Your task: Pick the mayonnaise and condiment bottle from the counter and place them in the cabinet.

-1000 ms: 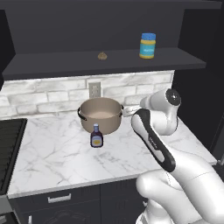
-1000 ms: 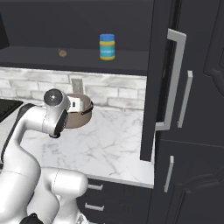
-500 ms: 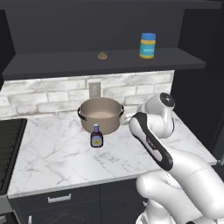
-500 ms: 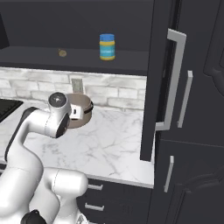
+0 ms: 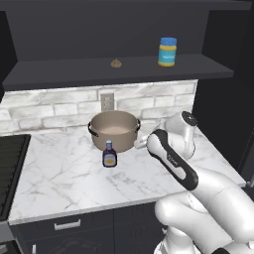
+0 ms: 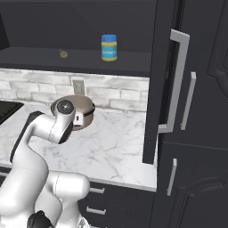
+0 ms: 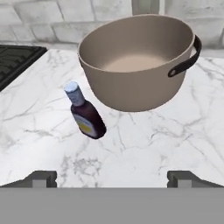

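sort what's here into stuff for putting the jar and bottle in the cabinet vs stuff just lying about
For the job: mayonnaise jar already on the cabinet shelf; condiment bottle on the counter; open gripper.

Lying about: pot; small brown lump; stove.

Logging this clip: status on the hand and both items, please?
Fingers open, empty. Yellow blue-lidded mayonnaise jar on dark cabinet shelf. Small dark blue-capped condiment bottle on white marble counter. Tan pot close behind it.
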